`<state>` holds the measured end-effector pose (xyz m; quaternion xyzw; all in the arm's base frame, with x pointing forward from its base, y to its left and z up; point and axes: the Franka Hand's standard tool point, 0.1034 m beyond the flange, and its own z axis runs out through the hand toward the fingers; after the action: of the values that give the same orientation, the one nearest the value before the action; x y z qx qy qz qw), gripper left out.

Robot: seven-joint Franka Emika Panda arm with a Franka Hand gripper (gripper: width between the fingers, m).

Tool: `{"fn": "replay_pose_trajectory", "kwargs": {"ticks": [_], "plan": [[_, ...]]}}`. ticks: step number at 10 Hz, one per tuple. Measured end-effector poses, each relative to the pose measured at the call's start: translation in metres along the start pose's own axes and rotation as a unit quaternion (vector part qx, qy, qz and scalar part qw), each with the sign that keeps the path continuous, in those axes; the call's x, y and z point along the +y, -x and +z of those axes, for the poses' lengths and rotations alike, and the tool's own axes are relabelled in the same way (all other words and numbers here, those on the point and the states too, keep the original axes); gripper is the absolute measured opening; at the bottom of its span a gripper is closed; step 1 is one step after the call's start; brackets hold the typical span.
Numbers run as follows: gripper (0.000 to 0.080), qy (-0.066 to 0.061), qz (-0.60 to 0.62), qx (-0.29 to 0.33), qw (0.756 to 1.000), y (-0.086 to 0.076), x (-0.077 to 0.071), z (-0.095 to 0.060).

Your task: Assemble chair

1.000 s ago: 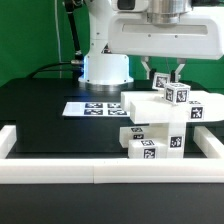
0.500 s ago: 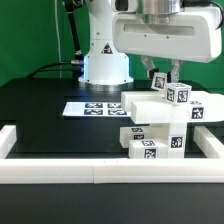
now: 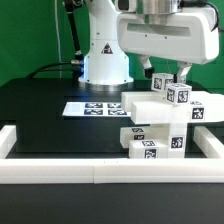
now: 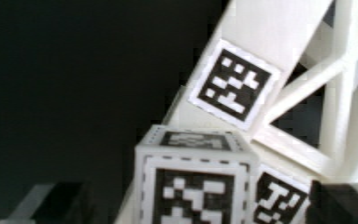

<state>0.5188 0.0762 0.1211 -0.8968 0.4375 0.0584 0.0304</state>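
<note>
The chair (image 3: 160,125) stands as a stack of white blocky parts with black-and-white tags, on the exterior view's right near the front rail. A small tagged post (image 3: 178,95) sticks up from its top. My gripper (image 3: 171,78) hangs just above that post, one finger on each side. In the wrist view the post's tagged top (image 4: 197,185) fills the space between my dark fingertips (image 4: 60,205), with a visible gap on each side. The gripper (image 4: 202,208) is open and holds nothing. A slanted white chair part (image 4: 291,70) with a tag lies beyond the post.
The marker board (image 3: 93,108) lies flat on the black table behind the chair. A long low white border rail (image 3: 95,172) runs along the front, with side rails at both ends. The robot's white base (image 3: 103,65) stands at the back.
The jaws were shut on the post and have now spread apart, letting it go. The hand has not shifted sideways. The post has turned; the other chair parts have not moved.
</note>
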Motion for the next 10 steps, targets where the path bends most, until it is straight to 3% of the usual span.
{"fn": "replay_pose_trajectory", "kwargs": {"ticks": [4,10], "plan": [[0.0649,0.010,-0.194,0.015,0.981,0.0065,-0.0041,0.0009],[0.0649,0.018,-0.426,0.017,0.904,0.0030,0.0009,0.0043]]}}
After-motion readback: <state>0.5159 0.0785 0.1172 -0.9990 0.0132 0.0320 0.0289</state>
